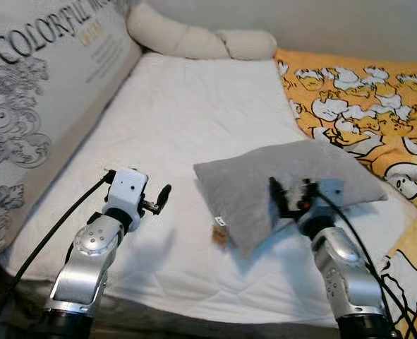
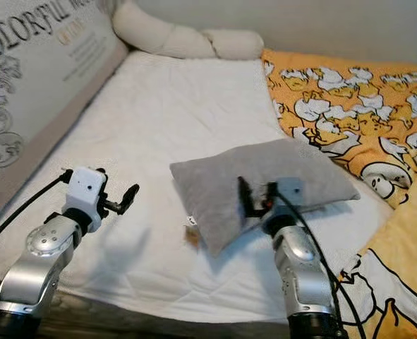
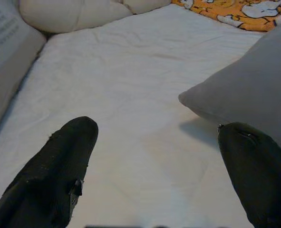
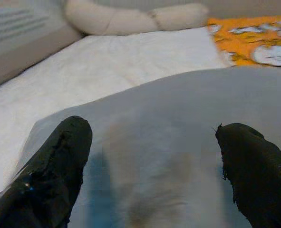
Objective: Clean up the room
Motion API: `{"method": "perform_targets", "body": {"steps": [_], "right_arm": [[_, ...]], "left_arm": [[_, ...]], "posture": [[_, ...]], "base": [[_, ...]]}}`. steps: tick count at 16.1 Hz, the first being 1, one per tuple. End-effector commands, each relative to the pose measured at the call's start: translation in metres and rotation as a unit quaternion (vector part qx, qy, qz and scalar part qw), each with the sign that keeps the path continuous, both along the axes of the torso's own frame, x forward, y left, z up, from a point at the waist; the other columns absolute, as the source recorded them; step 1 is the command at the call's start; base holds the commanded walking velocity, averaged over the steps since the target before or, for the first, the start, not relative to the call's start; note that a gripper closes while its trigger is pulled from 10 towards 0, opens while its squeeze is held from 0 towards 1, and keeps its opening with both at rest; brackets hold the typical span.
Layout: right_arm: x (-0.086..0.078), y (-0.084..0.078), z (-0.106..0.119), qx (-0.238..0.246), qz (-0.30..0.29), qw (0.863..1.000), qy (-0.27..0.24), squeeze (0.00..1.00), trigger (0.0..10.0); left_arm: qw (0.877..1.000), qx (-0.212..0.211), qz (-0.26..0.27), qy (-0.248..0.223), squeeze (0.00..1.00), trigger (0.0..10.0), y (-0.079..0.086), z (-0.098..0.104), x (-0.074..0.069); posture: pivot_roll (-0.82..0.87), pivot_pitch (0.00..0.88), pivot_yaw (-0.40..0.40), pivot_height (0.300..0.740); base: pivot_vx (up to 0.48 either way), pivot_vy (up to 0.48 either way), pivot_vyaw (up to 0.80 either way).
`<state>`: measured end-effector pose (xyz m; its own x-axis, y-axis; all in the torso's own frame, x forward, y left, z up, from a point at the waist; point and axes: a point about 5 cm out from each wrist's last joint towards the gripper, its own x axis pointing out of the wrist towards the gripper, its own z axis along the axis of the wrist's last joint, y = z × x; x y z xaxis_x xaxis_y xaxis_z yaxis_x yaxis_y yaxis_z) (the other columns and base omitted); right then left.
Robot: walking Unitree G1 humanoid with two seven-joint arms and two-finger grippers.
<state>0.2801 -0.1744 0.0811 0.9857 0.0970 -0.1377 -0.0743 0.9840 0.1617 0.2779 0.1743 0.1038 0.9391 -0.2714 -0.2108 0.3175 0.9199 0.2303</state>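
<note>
A grey pillow (image 1: pixel 293 183) lies on the white bed sheet (image 1: pixel 187 120), tilted, with a small tag at its near left corner. My right gripper (image 1: pixel 291 194) hovers open just over the pillow's near edge; in the right wrist view the pillow (image 4: pixel 159 142) spreads between its two black fingers (image 4: pixel 50 171). My left gripper (image 1: pixel 159 200) is open above the bare sheet, left of the pillow. From the left wrist view the pillow's corner (image 3: pixel 245 95) sits beside one finger.
A long cream bolster (image 1: pixel 194 39) lies along the far end of the bed. An orange duck-print blanket (image 1: pixel 363 106) covers the right side. A grey printed headboard panel (image 1: pixel 39 85) rises on the left. The bed's near edge is just below my arms.
</note>
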Motion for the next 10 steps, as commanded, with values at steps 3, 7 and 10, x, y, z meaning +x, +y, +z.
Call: {"method": "perform_targets", "body": {"steps": [3,7,10], "right_arm": [[0.005,-0.039,0.002,0.005,-0.143,0.990,0.019,1.00,10.0],[-0.002,-0.056,-0.022,0.136,-0.219,0.959,0.114,1.00,10.0],[0.006,-0.031,-0.025,0.329,-0.141,0.926,0.121,1.00,10.0]], "left_arm": [[0.998,0.020,-0.057,-0.001,0.00,10.0,-0.007,0.003,-0.008],[0.992,0.000,-0.126,0.009,0.00,10.0,-0.010,0.009,-0.020],[0.982,-0.005,-0.185,0.021,0.00,10.0,-0.014,0.013,-0.032]], "posture": [[0.03,0.000,-0.028,0.740],[0.04,0.000,-0.044,0.740],[0.06,0.000,-0.057,0.740]], "base": [[0.000,0.000,0.00],[0.000,0.000,0.00],[0.000,0.000,0.00]]}}
